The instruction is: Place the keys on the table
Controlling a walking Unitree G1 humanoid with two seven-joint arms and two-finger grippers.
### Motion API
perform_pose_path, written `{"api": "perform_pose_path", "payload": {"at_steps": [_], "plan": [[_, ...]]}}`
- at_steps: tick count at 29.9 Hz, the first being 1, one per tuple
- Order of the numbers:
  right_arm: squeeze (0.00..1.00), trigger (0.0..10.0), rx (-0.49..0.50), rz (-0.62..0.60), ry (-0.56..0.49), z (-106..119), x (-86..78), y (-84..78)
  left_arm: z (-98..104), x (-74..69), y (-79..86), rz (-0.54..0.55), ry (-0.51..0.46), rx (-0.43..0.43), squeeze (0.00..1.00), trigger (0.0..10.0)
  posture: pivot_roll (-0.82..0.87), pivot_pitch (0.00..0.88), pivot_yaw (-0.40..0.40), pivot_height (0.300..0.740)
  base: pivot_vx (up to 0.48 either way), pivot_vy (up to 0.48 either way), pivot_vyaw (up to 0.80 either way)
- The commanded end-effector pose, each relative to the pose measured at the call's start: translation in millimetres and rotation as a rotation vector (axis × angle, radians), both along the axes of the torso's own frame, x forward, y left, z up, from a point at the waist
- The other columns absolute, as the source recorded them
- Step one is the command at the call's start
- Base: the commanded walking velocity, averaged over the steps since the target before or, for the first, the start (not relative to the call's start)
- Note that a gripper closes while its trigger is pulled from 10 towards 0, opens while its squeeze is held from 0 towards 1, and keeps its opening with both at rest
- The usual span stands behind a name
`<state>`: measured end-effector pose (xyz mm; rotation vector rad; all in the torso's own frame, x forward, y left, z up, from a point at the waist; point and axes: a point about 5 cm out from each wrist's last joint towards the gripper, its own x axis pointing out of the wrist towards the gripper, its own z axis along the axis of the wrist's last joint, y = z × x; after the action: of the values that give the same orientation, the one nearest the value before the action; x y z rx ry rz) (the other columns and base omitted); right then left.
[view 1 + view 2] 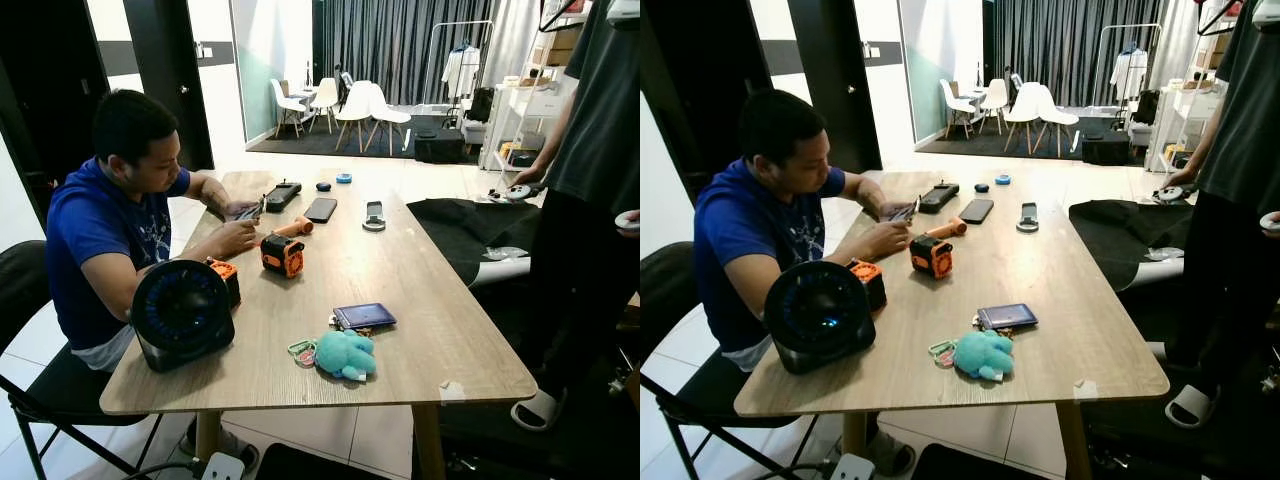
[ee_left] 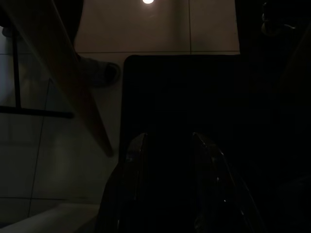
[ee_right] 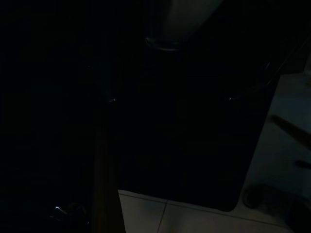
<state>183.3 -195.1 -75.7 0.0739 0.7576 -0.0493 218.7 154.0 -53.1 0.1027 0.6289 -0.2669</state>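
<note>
A seated person [image 1: 110, 230] works at the table's [image 1: 420, 300] left edge, behind a black fan [image 1: 182, 312] near its front left corner. The keys [image 1: 335, 352], with a teal plush charm, already lie near the front edge, beside a dark wallet [image 1: 364, 316]. The left gripper [image 2: 167, 165] hangs idle, fingers apart and empty; the right gripper's state I cannot tell in the dark.

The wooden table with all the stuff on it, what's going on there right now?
The keys with a teal plush keychain already lie near the front edge of the light wooden table, beside a small dark wallet. A seated person in a blue shirt is handling something small beyond an orange-and-black tool. The left gripper hangs below table height over a dark mat.
</note>
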Motion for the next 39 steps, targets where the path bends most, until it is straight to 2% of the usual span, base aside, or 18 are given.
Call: {"api": "perform_pose_path", "payload": {"at_steps": [1,10,21,34,39], "plan": [[0.0,10.0,0.01,-0.004,0.007,-1.8,-2.5,3.4,-0.3,0.6,8.7,0.009,0.015,0.019,0.0,10.0,0.04,0.027,0.049,0.74,0.0,0.0,0.0],[0.0,10.0,0.019,0.034,0.042,-4.0,-3.1,8.4,-2.9,-2.8,13.9,0.025,0.036,0.029,0.0,10.0,0.07,0.02,0.023,0.74,0.0,0.0,0.0],[0.0,10.0,0.029,0.031,0.039,-4.2,-2.5,12.8,-3.9,-4.6,17.9,0.075,0.044,0.01,0.0,10.0,0.07,0.02,0.033,0.74,0.0,0.0,0.0],[0.0,10.0,0.032,0.044,0.05,-6.1,-5.6,16.4,-5.4,-6.1,17.7,0.079,0.055,0.005,0.0,10.0,0.07,0.017,0.03,0.74,0.0,0.0,0.0],[0.0,10.0,0.032,0.048,0.049,-5.9,-5.0,17.0,-5.9,-6.6,17.2,0.082,0.058,0.003,0.0,10.0,0.07,0.018,0.027,0.74,-0.247,0.0,0.0]]}}
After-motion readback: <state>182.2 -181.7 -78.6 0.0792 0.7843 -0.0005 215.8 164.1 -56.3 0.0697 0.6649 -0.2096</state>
